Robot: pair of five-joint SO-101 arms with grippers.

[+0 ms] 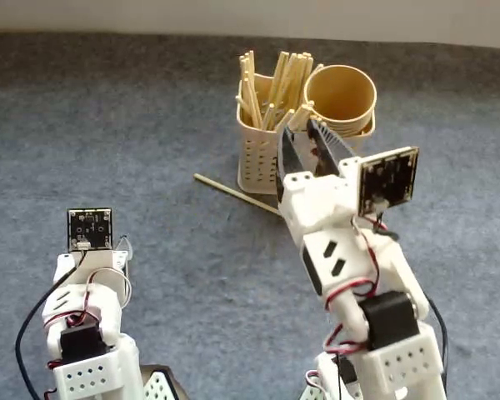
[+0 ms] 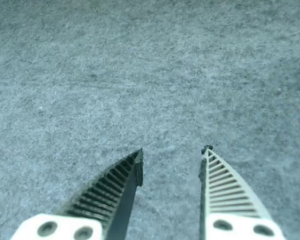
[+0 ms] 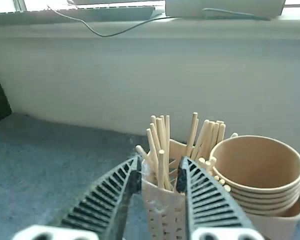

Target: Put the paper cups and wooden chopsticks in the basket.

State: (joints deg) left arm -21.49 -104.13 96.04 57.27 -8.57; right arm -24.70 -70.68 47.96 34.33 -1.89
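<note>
- One wooden chopstick [image 1: 233,192] out of place: flat on the grey surface [image 1: 133,125], at 7 o'clock from the basket [image 1: 258,162], near its foot.
- Long axis roughly 10 to 4 o'clock in the high view; 4 o'clock end tucked beneath the right arm, 10 o'clock end pointing out over bare surface.
- Many standing chopsticks [image 1: 275,83] already upright in the basket, fanning slightly toward 12 and 1 o'clock.
- Stack of paper cups [image 1: 342,98] at 3 o'clock of that bundle, mouths up, seated in a wider compartment of the basket.
- Right claw [image 1: 304,143] at the basket's 6 o'clock side, close to the stick tops, fingers parted with nothing visibly held.
- Left claw [image 2: 173,150] well apart at 8 o'clock, fingers spread, empty, above bare surface.
- Likely step in hand: fetching the last stick.
- Risk: snagging the leaning sticks while backing the right claw away, and tipping a light, top-heavy basket.
- Risk: tips skating over a thin stick lying on soft pile, or rolling it aside.
- Risk: an off-centre pinch letting the long end droop and swing.
- Risk: jamming on the crowded bundle at insertion unless turned near upright.
</note>
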